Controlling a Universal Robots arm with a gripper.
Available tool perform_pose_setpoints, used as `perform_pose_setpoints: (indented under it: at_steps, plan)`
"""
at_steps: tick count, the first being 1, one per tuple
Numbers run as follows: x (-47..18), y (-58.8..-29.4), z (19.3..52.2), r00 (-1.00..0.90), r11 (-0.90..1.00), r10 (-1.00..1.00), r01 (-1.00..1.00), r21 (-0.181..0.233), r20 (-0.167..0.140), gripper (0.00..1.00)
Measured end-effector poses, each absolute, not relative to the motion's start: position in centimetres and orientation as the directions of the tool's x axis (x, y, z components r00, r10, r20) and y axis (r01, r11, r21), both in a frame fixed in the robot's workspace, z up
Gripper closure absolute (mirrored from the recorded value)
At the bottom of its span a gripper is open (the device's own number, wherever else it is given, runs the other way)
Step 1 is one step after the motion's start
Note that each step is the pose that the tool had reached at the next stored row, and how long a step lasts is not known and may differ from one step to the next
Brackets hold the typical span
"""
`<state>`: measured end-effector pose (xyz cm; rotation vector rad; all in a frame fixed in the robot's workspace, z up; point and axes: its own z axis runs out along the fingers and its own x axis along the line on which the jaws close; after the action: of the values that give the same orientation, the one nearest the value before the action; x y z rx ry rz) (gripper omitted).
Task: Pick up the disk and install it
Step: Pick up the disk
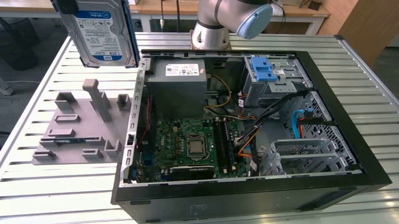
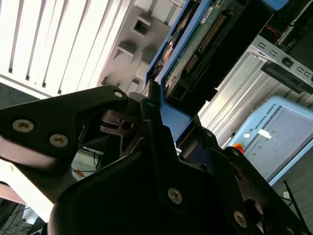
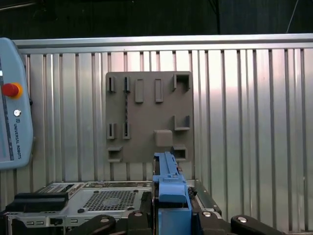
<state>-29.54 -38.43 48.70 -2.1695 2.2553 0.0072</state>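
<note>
Below and beside the fingers of our gripper [image 3: 172, 223] sits the open black computer case [image 1: 249, 201], housing a grey power supply box [image 1: 177, 88], green motherboard [image 1: 187, 140] and blue-latched metal bay [image 1: 274, 77]. Beneath the fingers lies a grey moulded fixture plate [image 1: 74, 135]. They clamp the flat silver disk [image 1: 103, 39] by its blue plastic caddy, aloft. We judge this edge grip could slip, or loose cables [image 1: 277, 108] snag it.

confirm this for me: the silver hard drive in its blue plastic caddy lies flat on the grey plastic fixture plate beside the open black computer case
Not quite. The silver hard drive in its blue plastic caddy does not lie on the grey plastic fixture plate; the gripper holds it in the air, clear of the plate, as the exterior view shows. The plate does sit beside the open black computer case.
</note>
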Motion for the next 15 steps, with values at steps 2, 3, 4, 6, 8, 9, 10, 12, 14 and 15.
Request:
perform_pose_setpoints:
  at_steps: [2,3,4,6,8,9,10,12,14,15]
  plan:
    - [-29.0,-38.5,48.7,-0.039,0.039,-0.999,-0.999,-0.005,-0.012,0.64]
    - [-28.6,-38.6,48.6,-0.039,0.039,-0.999,-0.999,-0.005,-0.012,0.64]
    - [-28.1,-38.6,48.6,-0.039,0.039,-0.999,-0.999,-0.005,-0.012,0.64]
    - [-27.2,-38.6,48.6,-0.039,0.039,-0.999,-0.999,-0.005,-0.012,0.64]
    - [-26.3,-38.6,48.5,-0.039,0.039,-0.999,-0.999,-0.005,-0.012,0.64]
    - [-25.8,-38.6,48.5,-0.039,0.039,-0.999,-0.999,-0.005,-0.012,0.64]
    - [-25.4,-38.6,48.5,-0.039,0.039,-0.999,-0.999,-0.004,-0.012,0.64]
    - [-24.4,-38.6,48.4,-0.039,0.039,-0.999,-0.999,-0.004,-0.012,0.64]
    - [-23.5,-38.6,48.4,-0.039,0.039,-0.999,-0.999,-0.003,-0.012,0.64]
    - [-23.1,-38.6,48.4,-0.039,0.039,-0.999,-0.999,-0.003,-0.012,0.64]
